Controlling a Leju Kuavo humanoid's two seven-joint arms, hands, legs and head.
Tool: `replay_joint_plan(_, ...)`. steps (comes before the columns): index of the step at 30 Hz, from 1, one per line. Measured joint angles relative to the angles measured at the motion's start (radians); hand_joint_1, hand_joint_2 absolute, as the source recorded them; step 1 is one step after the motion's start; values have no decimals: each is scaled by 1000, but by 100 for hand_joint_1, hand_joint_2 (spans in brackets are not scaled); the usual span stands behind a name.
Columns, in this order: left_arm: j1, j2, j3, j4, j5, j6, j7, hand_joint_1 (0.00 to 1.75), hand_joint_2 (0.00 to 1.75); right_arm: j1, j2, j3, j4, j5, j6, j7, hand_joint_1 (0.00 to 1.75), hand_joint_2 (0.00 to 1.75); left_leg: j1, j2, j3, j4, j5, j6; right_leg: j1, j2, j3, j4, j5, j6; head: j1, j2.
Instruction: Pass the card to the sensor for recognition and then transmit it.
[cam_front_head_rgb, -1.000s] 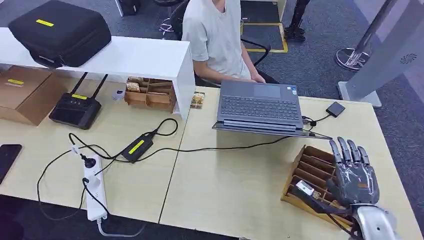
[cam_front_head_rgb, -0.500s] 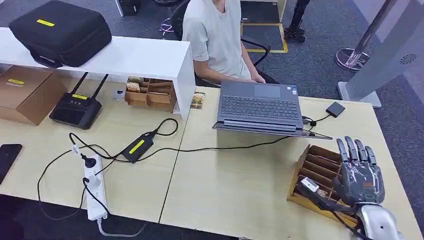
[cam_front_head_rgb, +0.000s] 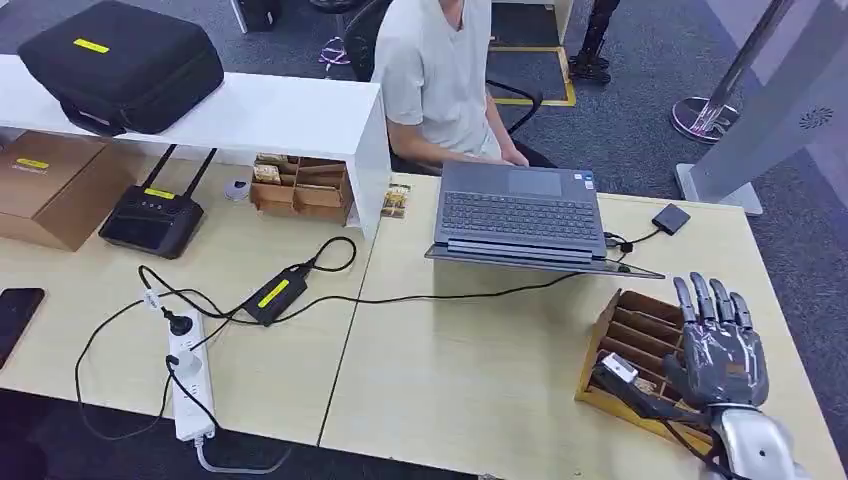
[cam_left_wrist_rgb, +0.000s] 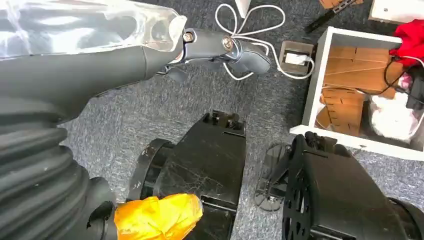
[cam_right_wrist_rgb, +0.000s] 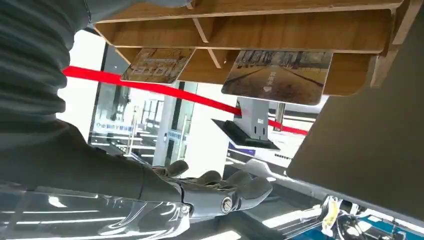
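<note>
Head view: right hand (cam_front_head_rgb: 718, 352) barely shifts since half a second ago, fingers spread, hovering over wooden card rack (cam_front_head_rgb: 630, 335); card (cam_right_wrist_rgb: 278, 76) not grasped yet.

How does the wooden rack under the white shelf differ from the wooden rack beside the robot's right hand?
The rack under the shelf sits tucked below the white shelf, out of the right hand's reach; the near rack lies in the open, the hand over it. The far rack looks smaller in the picture. Both are brown slotted wood.
</note>
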Motion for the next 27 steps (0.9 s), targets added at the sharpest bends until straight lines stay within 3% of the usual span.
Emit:
replay_joint_plan(7,-3,0,0,3,-8,-10,-8,0,175,2,15,-11,1,24,-76,-18,0,175,0,0,0,0,0,0,0,0,0,0,0,0,0,0)
replay_joint_plan(27,-5,0,0,3,-15,-18,-9,0,175,2,36,-17,1,33,-85,-20,0,175,0,0,0,0,0,0,0,0,0,0,0,0,0,0)
